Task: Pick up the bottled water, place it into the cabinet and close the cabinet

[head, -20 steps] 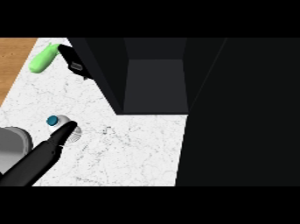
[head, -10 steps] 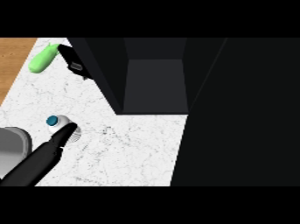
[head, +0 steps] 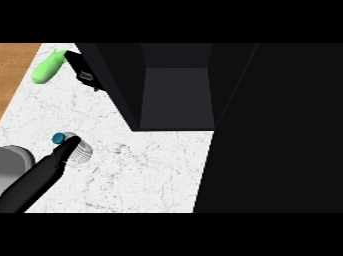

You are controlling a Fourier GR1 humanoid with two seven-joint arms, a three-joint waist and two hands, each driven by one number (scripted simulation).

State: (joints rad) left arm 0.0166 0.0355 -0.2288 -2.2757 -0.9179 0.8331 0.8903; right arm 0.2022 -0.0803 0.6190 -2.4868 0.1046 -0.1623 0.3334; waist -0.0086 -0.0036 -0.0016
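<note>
Head view: the bottle (head: 73, 145), blue cap to the left, lies on the marble counter (head: 144, 175) at near left. The left hand (head: 42, 175) lies over it with straight fingers touching it, nothing grasped. The dark open cabinet (head: 175, 90) stands far right of it. A green object (head: 47, 67) lies far left.

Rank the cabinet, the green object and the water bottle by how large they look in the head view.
1. Cabinet, by far the largest.
2. Green object.
3. Water bottle, looks smaller, but the left hand partly covers it, so these two are unsure.
</note>
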